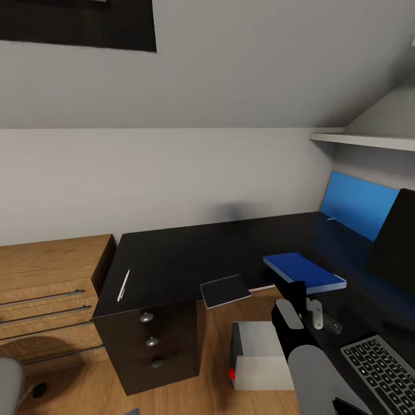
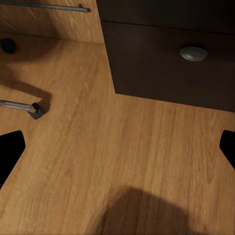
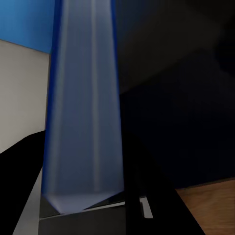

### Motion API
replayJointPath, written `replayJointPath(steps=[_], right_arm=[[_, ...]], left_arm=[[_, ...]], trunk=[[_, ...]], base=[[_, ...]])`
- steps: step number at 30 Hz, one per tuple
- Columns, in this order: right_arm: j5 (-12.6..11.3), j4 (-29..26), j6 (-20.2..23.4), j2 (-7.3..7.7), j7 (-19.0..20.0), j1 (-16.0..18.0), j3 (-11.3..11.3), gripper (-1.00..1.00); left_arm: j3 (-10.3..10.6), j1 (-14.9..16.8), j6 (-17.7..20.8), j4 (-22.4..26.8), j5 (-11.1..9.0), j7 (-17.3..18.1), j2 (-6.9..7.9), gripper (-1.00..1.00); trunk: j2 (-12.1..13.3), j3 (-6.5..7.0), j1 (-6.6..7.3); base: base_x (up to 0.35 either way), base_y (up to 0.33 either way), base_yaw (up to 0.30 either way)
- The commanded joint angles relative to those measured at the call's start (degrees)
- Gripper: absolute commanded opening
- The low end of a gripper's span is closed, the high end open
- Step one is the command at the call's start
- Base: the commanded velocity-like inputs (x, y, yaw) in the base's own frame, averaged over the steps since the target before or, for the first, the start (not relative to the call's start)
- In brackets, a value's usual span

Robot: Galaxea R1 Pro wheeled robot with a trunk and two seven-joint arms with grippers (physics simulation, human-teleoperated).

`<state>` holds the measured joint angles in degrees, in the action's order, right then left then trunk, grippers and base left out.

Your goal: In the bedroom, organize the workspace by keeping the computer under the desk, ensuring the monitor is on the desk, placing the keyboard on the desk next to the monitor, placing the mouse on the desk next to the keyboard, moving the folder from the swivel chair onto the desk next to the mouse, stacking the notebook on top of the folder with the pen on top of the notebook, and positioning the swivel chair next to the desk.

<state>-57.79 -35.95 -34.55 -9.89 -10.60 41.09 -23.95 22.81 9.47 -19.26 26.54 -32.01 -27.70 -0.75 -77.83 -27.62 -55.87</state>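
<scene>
On the far left stands a light-wood drawer chest (image 1: pixel 46 288), and beside it the black drawer cabinet (image 1: pixel 155 340) with three round knobs; a thin white pen (image 1: pixel 123 285) lies on its top. My left tool (image 2: pixel 117 147) hangs over the wooden floor (image 2: pixel 98 147) near the cabinet's front, its dark fingers (image 2: pixel 10 149) spread wide apart with nothing between them. A chair caster (image 2: pixel 35 110) shows on the floor close by.

Further right, the notebook (image 1: pixel 225 290) sits at the cabinet's corner, sticking out past the edge. Below it, on the floor, is the grey computer (image 1: pixel 259 357) with its red light. The blue folder (image 1: pixel 304 272) lies on the black surface (image 1: pixel 340 253), just right of the notebook. My right tool (image 1: pixel 305 308) is at the folder's near edge; its wrist camera sees the folder's edge (image 3: pixel 83 112) running right between the fingers, but I cannot tell whether they are pressed onto it. The keyboard (image 1: pixel 383 369) lies at the lower right, and the monitor (image 1: pixel 395 242) stands at the right edge before the blue back panel (image 1: pixel 357 202).
</scene>
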Motion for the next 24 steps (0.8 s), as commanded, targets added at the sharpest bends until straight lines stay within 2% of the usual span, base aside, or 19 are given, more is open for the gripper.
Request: replayJointPath(steps=[1,14,15,24], right_arm=[[-0.1,-0.1,-0.1,-0.04,0.0,0.0,-0.1,-1.0],[-0.1,-0.1,0.0,-0.04,-0.2,0.0,0.0,-1.0],[-0.1,-0.1,0.0,-0.04,-0.2,0.0,0.0,1.0],[-0.1,-0.1,0.0,-0.04,-0.2,0.0,0.1,1.0]], left_arm=[[0.5,0.0,-0.3,0.0,-0.5,-0.3,0.05,1.0],[0.2,0.0,-0.3,0.0,-0.6,-0.4,0.1,1.0],[0.2,0.1,-0.3,0.0,-0.6,-0.4,0.11,1.0],[0.0,0.1,-0.3,-0.1,-0.7,-0.4,0.12,1.0]], trunk=[[0.0,-0.06,0.0],[0.0,-0.06,0.0],[0.0,-0.06,0.0],[0.0,-0.06,0.0]], base=[[0.0,0.0,0.0],[0.0,0.0,0.0],[0.0,0.0,0.0],[0.0,0.0,0.0]])
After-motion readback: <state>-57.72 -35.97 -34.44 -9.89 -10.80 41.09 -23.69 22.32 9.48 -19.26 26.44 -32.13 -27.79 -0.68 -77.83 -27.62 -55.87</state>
